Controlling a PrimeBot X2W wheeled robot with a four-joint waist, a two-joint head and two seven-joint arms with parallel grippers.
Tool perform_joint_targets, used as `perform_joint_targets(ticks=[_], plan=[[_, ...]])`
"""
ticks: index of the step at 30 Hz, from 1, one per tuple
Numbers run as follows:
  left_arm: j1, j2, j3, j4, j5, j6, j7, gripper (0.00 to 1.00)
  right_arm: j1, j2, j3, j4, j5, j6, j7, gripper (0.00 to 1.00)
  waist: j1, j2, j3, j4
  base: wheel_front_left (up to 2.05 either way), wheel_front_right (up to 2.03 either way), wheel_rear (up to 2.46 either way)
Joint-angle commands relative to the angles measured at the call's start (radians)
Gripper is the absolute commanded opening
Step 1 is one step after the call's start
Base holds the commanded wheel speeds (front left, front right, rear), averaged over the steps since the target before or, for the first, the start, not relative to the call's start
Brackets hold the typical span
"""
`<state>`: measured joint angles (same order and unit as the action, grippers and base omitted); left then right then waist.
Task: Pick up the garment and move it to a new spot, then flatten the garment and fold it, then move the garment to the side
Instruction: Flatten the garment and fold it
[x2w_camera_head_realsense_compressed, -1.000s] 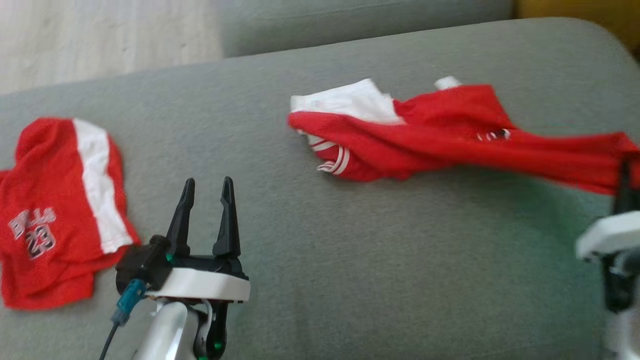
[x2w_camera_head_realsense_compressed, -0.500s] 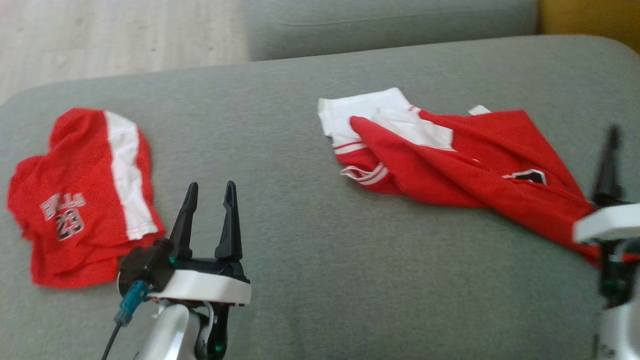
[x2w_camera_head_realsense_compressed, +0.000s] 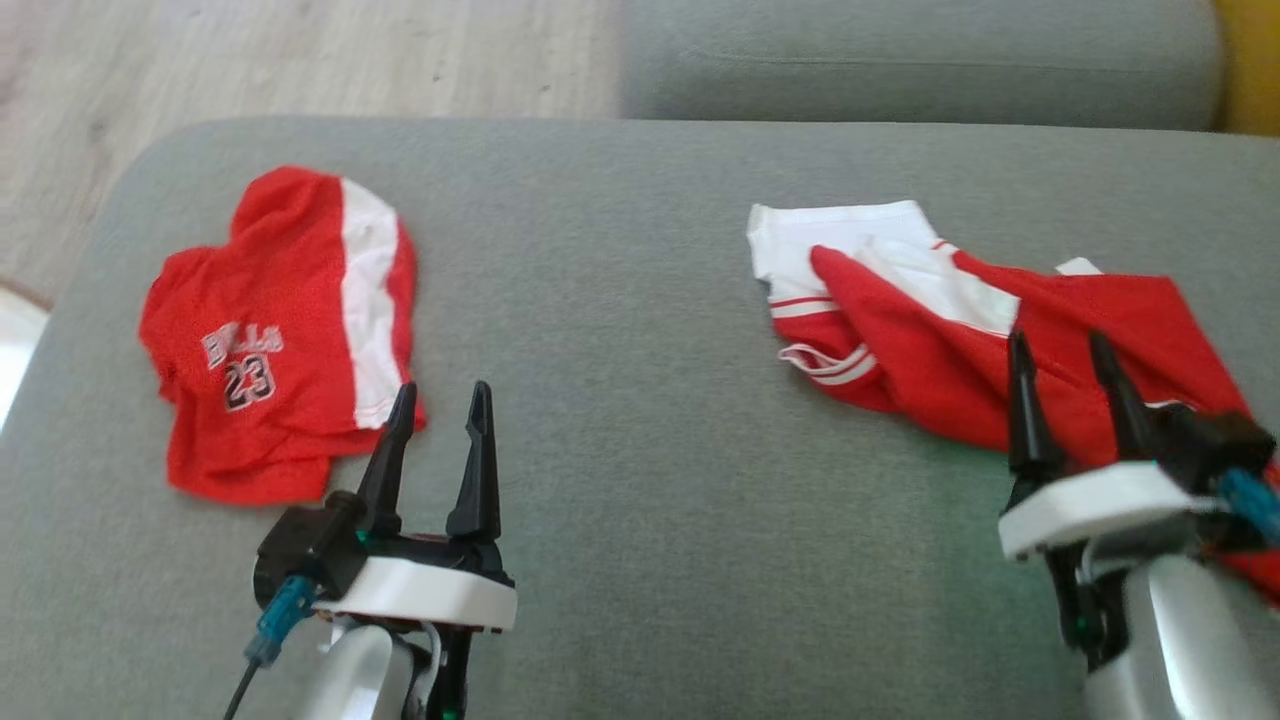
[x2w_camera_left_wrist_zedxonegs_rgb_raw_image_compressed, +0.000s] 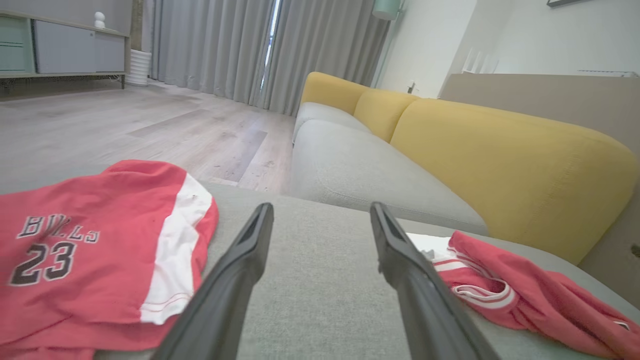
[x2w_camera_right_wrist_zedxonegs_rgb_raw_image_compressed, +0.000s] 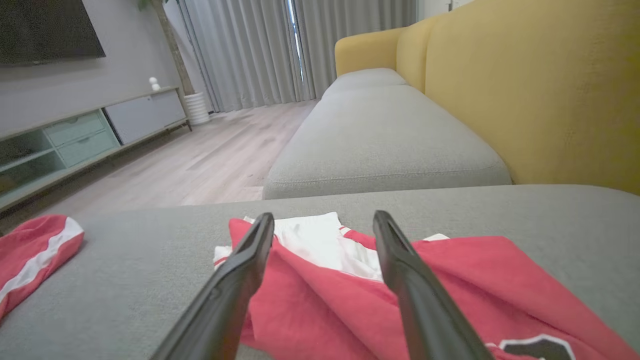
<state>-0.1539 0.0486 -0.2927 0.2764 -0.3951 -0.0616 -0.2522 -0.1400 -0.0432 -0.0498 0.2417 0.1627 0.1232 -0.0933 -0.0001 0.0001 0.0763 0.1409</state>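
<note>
Head: crumpled red-and-white mesh garment (x2w_camera_head_realsense_compressed: 920, 350) on grey fabric sofa seat (x2w_camera_head_realsense_compressed: 650, 420), right side; right gripper (x2w_camera_head_realsense_compressed: 1058, 340) over it, fingers (x2w_camera_head_realsense_compressed: 1022, 400) apart, empty; left gripper (x2w_camera_head_realsense_compressed: 442, 390) spread, empty, beside red-and-white cloth printed 23 (x2w_camera_head_realsense_compressed: 280, 340). Left wrist: fingers (x2w_camera_left_wrist_zedxonegs_rgb_raw_image_compressed: 240, 270) wide over bare seat. Right wrist: parted fingers (x2w_camera_right_wrist_zedxonegs_rgb_raw_image_compressed: 240, 280) above garment (x2w_camera_right_wrist_zedxonegs_rgb_raw_image_compressed: 320, 300).

Head view has swung, so the whole scene sits further right in it. Red garment (x2w_camera_head_realsense_compressed: 930, 370), a second ago drawn taut towards the closed right gripper (x2w_camera_head_realsense_compressed: 1058, 345), now lies slack and bunched on the sofa seat (x2w_camera_head_realsense_compressed: 650, 450). Gripper's fingers (x2w_camera_right_wrist_zedxonegs_rgb_raw_image_compressed: 240, 280) now parted, nothing between them, above the garment's near edge.
</note>
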Motion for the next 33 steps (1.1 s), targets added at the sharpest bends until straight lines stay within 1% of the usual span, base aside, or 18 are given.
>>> perform_joint_targets(ticks=[1,7,13,16,20,26,27,28,29,33], plan=[[-0.026,0.002,0.024,-0.035,0.001,0.001,-0.010,1.00,-0.078,-0.007,0.013,-0.020,-0.018,0.008,0.003,1.00,0.0001,-0.0001,0.016,0.021,0.00,0.00,0.00],[-0.050,0.002,0.002,-0.040,-0.014,0.002,-0.010,1.00,-0.259,-0.007,-0.056,0.129,-0.159,0.008,0.118,1.00,0.0001,-0.0001,0.067,0.074,0.00,0.00,0.00],[-0.073,0.002,-0.029,-0.036,-0.032,0.008,-0.010,1.00,-0.397,-0.007,-0.204,0.314,-0.340,0.008,0.204,1.00,0.0001,-0.0001,0.102,0.119,0.00,0.00,0.00],[-0.081,0.002,-0.034,-0.035,-0.038,0.011,-0.010,1.00,-0.436,-0.007,-0.250,0.387,-0.398,0.008,0.213,1.00,0.0001,-0.0001,0.112,0.131,0.00,0.00,0.00],[-0.085,0.002,-0.035,-0.037,-0.041,0.014,-0.010,1.00,-0.471,-0.007,-0.283,0.464,-0.448,0.008,0.203,1.00,0.0001,-0.0001,0.123,0.137,0.00,0.00,0.00],[-0.092,0.002,-0.041,-0.039,-0.043,0.017,-0.010,1.00,-0.510,-0.011,-0.323,0.541,-0.501,0.008,0.186,1.00,0.0001,-0.0001,0.139,0.136,0.00,0.00,0.00],[-0.093,0.002,-0.043,-0.040,-0.043,0.017,-0.010,1.00,-0.518,-0.011,-0.332,0.555,-0.509,0.008,0.183,0.98,0.0001,-0.0001,0.142,0.135,0.00,0.00,0.00],[-0.095,0.002,-0.044,-0.040,-0.043,0.018,-0.010,1.00,-0.526,-0.011,-0.340,0.569,-0.516,0.008,0.181,0.41,0.0001,-0.0001,0.146,0.134,0.00,0.00,0.00],[-0.097,0.002,-0.045,-0.040,-0.043,0.018,-0.010,1.00,-0.534,-0.011,-0.347,0.582,-0.522,0.008,0.178,0.00,0.0001,-0.0001,0.149,0.133,0.00,0.00,0.00],[-0.104,0.002,-0.044,-0.038,-0.042,0.018,-0.010,1.00,-0.560,-0.011,-0.361,0.620,-0.539,0.008,0.141,0.00,0.0001,-0.0001,0.157,0.126,0.00,0.00,0.00]])
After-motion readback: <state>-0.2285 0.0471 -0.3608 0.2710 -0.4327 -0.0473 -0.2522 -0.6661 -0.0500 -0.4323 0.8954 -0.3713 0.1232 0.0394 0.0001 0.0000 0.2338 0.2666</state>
